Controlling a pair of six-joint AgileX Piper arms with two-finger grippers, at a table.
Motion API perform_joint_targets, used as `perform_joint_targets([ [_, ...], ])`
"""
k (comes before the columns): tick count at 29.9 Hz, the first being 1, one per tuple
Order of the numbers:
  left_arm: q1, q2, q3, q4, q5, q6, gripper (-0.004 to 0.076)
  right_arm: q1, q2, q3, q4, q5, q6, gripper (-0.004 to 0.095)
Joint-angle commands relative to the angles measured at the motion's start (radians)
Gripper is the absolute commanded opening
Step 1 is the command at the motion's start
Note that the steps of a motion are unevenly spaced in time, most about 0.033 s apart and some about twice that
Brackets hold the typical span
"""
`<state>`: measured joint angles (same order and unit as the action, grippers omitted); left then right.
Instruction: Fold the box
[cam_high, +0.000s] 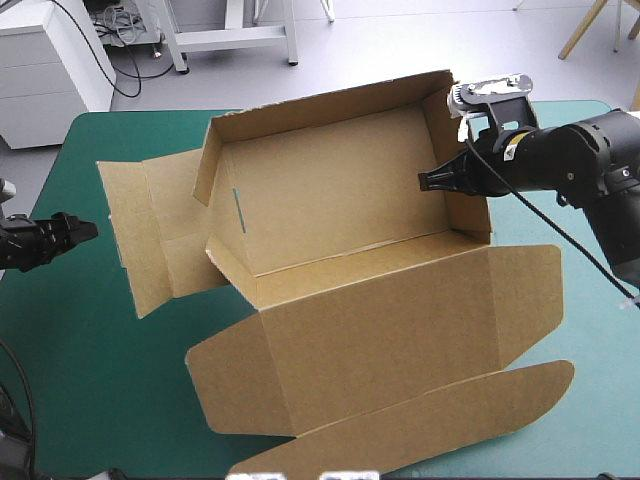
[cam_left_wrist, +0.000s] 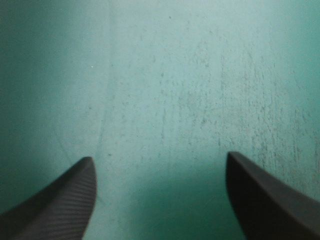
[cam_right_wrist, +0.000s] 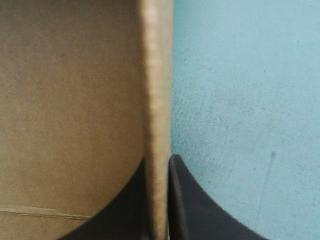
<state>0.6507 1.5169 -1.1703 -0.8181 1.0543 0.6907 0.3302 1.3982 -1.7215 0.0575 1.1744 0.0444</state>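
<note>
The brown box is held up over the middle of the table as an open tray. Its far and right walls are raised, and its lid stretches toward the near edge. My right gripper is shut on the box's right wall; the wall's edge runs up between the two black fingers. The left gripper hovers low over the teal-green cover near the table's left edge, apart from the box. It is open, its fingers wide apart over bare cover.
The box's left side flaps stick out above the cover toward the left gripper. A long curved lid flap reaches the near edge. White drawers stand beyond the table's far left corner.
</note>
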Motion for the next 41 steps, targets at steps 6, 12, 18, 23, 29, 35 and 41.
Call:
perform_joint_targets([
  [6, -0.013, 0.010, -0.027, -0.272, 0.215, 0.165, 0.0646, -0.004, -0.035, -0.031, 0.101, -0.135, -0.003, -0.0004],
  [12, -0.134, 0.019, -0.027, -0.521, 0.247, 0.269, 0.0643, -0.006, 0.005, -0.031, 0.115, -0.234, -0.026, -0.0004],
  [18, -0.259, 0.023, -0.029, -0.614, 0.247, 0.342, 0.0643, -0.006, 0.088, -0.035, 0.113, -0.303, -0.054, -0.0004],
  [23, -0.269, 0.021, -0.029, -0.648, 0.247, 0.361, 0.0643, -0.006, 0.128, -0.035, 0.063, -0.377, -0.054, -0.0004],
  [29, -0.324, 0.021, -0.029, -0.686, 0.247, 0.379, 0.0643, -0.006, 0.144, -0.035, 0.054, -0.415, -0.034, -0.0004],
  [35, -0.378, -0.004, -0.029, -0.696, 0.247, 0.404, 0.0643, -0.006, 0.162, -0.035, 0.027, -0.467, -0.023, -0.0004],
  [41, -0.396, -0.075, -0.054, -0.697, 0.247, 0.411, 0.0643, -0.006, 0.188, -0.035, -0.057, -0.467, 0.049, -0.0004],
])
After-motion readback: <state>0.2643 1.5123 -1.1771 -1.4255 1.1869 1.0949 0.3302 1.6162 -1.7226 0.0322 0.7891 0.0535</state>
